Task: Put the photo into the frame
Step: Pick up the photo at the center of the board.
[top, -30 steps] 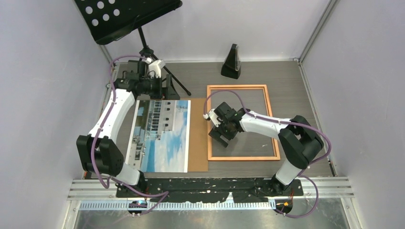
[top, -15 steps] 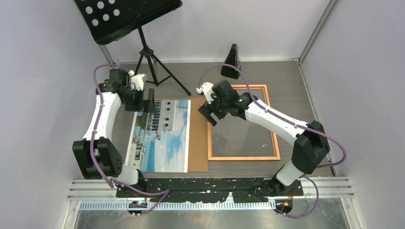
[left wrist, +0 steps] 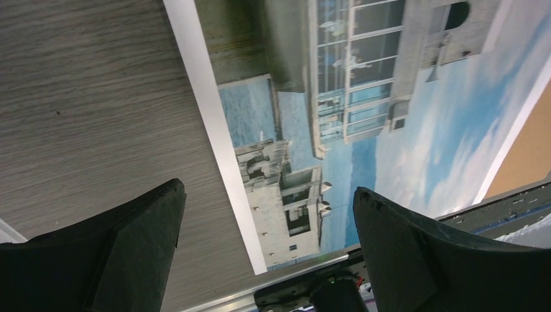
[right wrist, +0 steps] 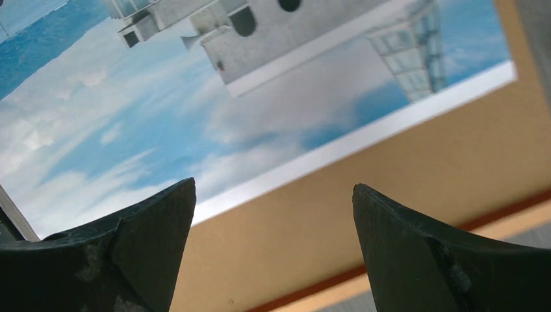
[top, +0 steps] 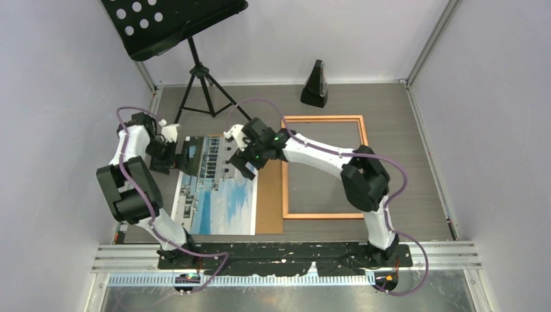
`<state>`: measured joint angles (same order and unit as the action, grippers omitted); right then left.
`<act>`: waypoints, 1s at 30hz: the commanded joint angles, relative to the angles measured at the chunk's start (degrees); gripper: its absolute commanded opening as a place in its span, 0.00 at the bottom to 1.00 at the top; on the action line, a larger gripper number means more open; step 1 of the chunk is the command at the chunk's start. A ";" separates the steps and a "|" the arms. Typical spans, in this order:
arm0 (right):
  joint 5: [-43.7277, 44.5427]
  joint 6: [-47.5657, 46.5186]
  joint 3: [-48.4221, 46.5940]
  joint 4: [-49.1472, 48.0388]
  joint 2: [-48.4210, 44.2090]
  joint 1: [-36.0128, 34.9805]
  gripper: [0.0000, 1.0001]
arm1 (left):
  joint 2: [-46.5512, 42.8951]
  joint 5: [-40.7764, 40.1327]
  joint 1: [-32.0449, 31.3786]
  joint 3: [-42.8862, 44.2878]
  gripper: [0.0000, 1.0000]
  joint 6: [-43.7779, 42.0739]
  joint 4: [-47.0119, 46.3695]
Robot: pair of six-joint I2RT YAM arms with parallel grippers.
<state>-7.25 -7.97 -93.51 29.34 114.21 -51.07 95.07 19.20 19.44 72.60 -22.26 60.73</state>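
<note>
Looking at the photo [top: 221, 195] first: it lies flat and face up on a plain brown backing board [top: 269, 214], right underneath both grippers, and it's not in the frame [top: 323, 118] yet. The left gripper [top: 188, 156] hangs over the print's far left edge, jaws spread wide with nothing between them. Its wrist view shows the white border running under the gap, with bare table [left wrist: 78, 97] beneath one finger and picture beneath the other. The right gripper [top: 244, 165] is wide apart and empty too, over the far right edge. Its own camera sees white border, then a strip of board, then the frame's orange rail just beyond. My guess on the why: one gripper per side edge, so the big floppy sheet can come up evenly without buckling. The frame lies flat on the right gripper's outer side, just beside the board, so the carry should be short. A music stand [top: 175, 19] and a metronome [top: 315, 84] sit beyond both grippers, well out of the way.
</note>
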 commanded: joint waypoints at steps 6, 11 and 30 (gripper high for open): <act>-0.07 0.19 -8.10 -0.59 9.99 -3.25 0.98 | 10.31 3.47 4.11 2.85 0.94 -4.19 3.12; -0.03 -0.06 -8.61 -0.27 12.05 -3.38 0.98 | 14.09 5.83 4.62 4.95 0.93 -4.46 4.32; 0.34 0.22 -9.34 1.91 15.10 -3.35 0.99 | 18.66 9.37 4.90 8.04 0.90 3.73 9.84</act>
<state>-7.40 -7.99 -101.14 29.82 128.40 -54.52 113.43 26.50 23.81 79.15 -23.05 68.34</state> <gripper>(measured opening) 0.987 0.903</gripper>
